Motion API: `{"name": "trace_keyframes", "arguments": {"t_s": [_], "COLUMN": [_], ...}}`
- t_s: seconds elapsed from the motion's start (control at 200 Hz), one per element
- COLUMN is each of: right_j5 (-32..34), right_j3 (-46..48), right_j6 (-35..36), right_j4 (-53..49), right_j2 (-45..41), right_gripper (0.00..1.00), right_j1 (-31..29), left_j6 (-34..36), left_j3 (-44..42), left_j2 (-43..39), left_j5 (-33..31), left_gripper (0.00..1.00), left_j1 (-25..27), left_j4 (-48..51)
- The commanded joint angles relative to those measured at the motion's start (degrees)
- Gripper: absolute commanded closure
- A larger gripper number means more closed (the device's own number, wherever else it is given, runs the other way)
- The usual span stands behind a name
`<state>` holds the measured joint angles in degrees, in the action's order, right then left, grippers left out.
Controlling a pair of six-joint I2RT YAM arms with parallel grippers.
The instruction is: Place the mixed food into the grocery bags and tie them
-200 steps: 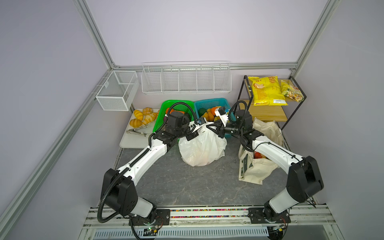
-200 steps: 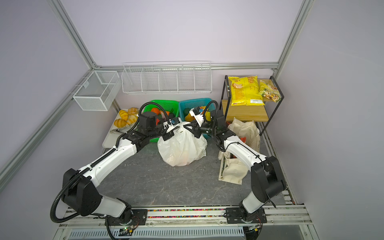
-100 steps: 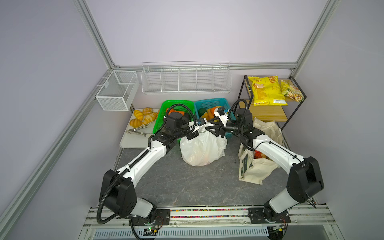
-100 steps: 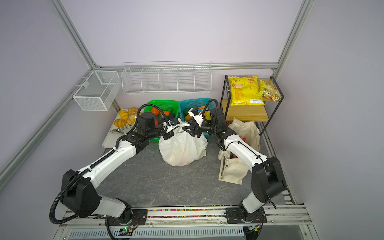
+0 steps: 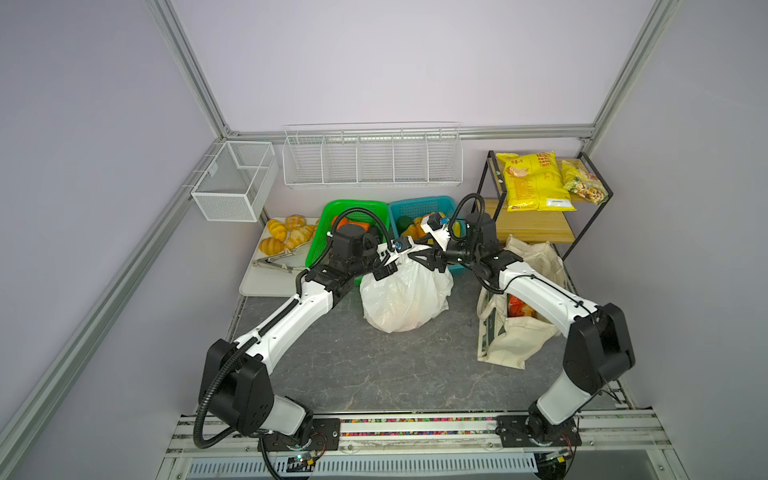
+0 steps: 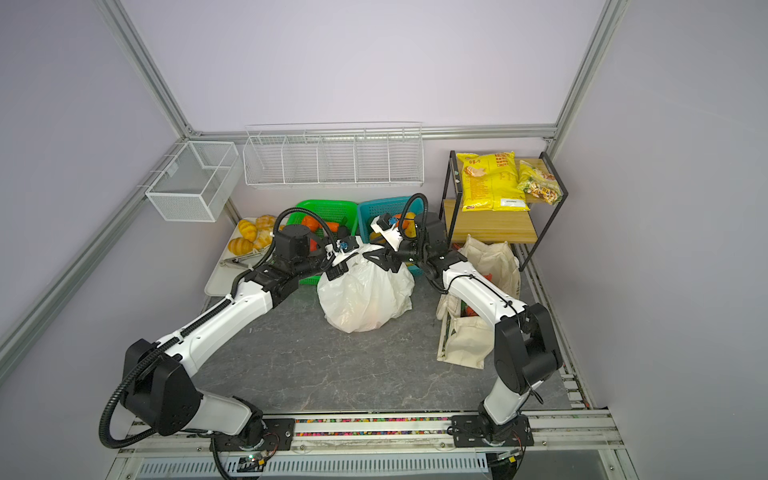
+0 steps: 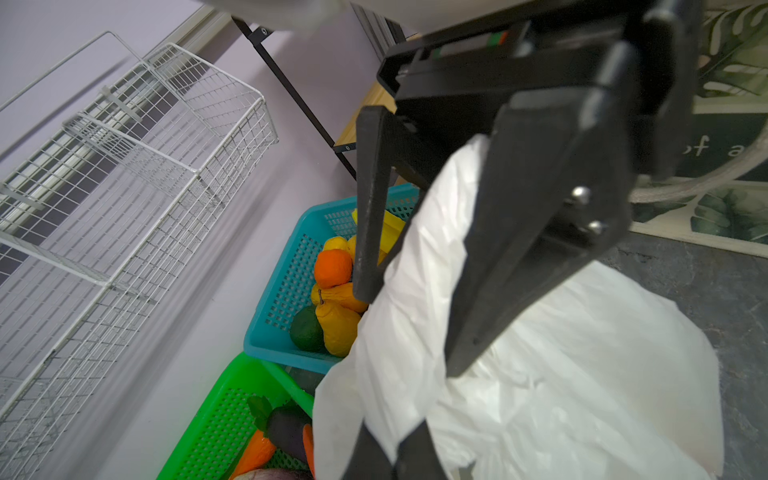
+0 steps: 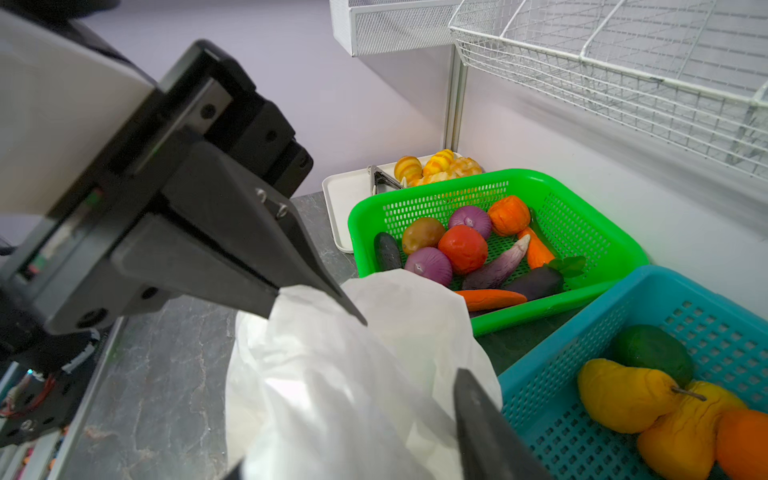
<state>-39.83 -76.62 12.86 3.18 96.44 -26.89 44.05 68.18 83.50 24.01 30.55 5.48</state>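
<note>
1. White plastic bag [image 5: 405, 299] stands full and bulging at the centre of both top views, on the grey table [image 5: 374, 374], just in front of the green basket [image 5: 353, 205] and the teal basket [image 5: 419, 203].
2. Its gathered top rises toward the middle of the frame, where the two grippers meet almost tip to tip.
3. The left gripper [image 8: 311, 299], on the left of the bag's top in both top views, is pressed together and pinches a strand of the plastic.
4. The right gripper [image 7: 409, 332], on the right of the bag's top, has its jaws partly spread, with crumpled plastic lying between them. It does not look clamped.
5. The pulled-up plastic runs roughly across the frame from one gripper to the other. The free part already sits inside the right gripper's gap, so closing there looks like the next step of the knot.
6. The canvas tote [image 5: 519, 345] slumps at the right of the frame under the right arm, with red and orange food showing in its open, untied mouth.
</note>
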Motion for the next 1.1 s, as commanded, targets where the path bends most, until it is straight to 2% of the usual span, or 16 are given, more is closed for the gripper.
{"name": "trace_keyframes", "arguments": {"t_s": [0.0,0.03,0.135,0.24,0.43,0.63,0.84,1.095], "right_j5": [1.56,2.15,2.99,1.68,-3.32,-6.83,-8.41,-9.1], "right_j3": [-1.17,-1.13,-1.26,-1.67,-1.87,-2.02,-2.81,-3.11], "right_j6": [3.03,3.21,4.56,3.74,-3.37,-8.99,-10.98,-12.23], "right_j4": [-1.89,-2.07,-3.84,-5.11,-5.1,-3.88,-3.9,-3.68], "right_j2": [0.38,0.12,-1.02,-1.6,-1.61,-1.26,-0.73,-0.38], "right_gripper": [0.77,0.83,0.93,0.93,0.93,0.93,0.93,0.93], "right_j1": [-0.31,-0.31,-0.1,0.3,1.25,1.97,2.07,1.93], "left_j6": [0.2,0.07,-0.26,-0.23,0.03,0.83,-1.31,-7.04], "left_j3": [0.24,0.2,-1.0,-3.71,-6.89,-5.43,-3.47,-1.38], "left_j2": [-1.27,-1.61,-3.26,-5.41,-6.13,-2.92,-0.11,1.8], "left_j5": [0.89,0.18,-3.86,-8.09,-12.75,-15.5,-16.67,-12.99], "left_gripper": [1.0,1.0,0.82,0.67,0.53,0.45,0.43,0.4], "left_j1": [0.22,0.22,0.22,0.22,0.97,2.06,2.5,2.5], "left_j4": [0.83,1.33,2.18,1.56,0.74,-0.47,-4.34,-7.72]}}
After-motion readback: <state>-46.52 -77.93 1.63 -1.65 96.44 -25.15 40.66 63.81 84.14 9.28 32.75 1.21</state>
